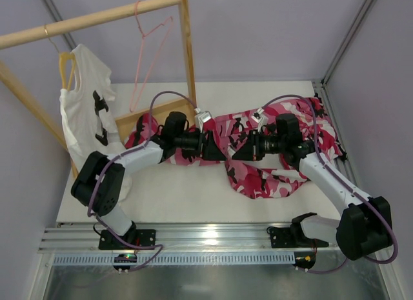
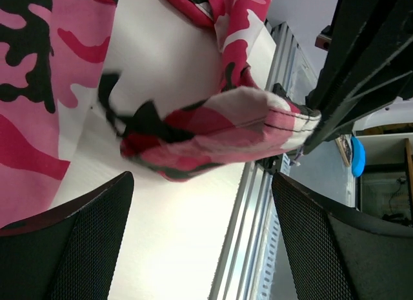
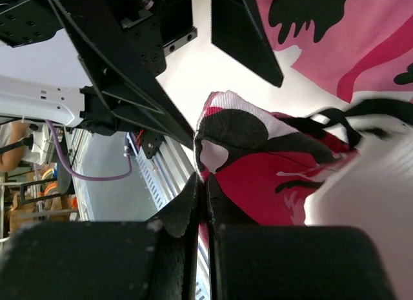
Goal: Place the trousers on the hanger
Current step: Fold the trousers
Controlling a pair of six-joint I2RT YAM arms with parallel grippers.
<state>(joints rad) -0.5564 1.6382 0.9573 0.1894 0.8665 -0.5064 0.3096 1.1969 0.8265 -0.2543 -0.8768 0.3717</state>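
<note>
The camouflage trousers (image 1: 274, 179) lie spread across the table from left to right. My right gripper (image 1: 237, 150) is shut on a raised fold of the trousers (image 3: 258, 159), pinched between its fingertips (image 3: 205, 187). My left gripper (image 1: 217, 149) faces it at close range, open and empty. In the left wrist view the lifted fold (image 2: 219, 129) hangs just beyond the left gripper (image 2: 203, 242), between and ahead of its spread fingers and not touching them. The pale-pink wire hanger (image 1: 150, 58) hangs from the wooden rail at the back, away from both grippers.
A wooden rack (image 1: 90, 19) with an upright post (image 1: 188, 51) stands at the back left. A white T-shirt (image 1: 87, 103) on a yellow hanger (image 1: 64, 68) hangs at its left. An aluminium rail (image 1: 206, 235) runs along the white table (image 1: 187, 193) at its near edge.
</note>
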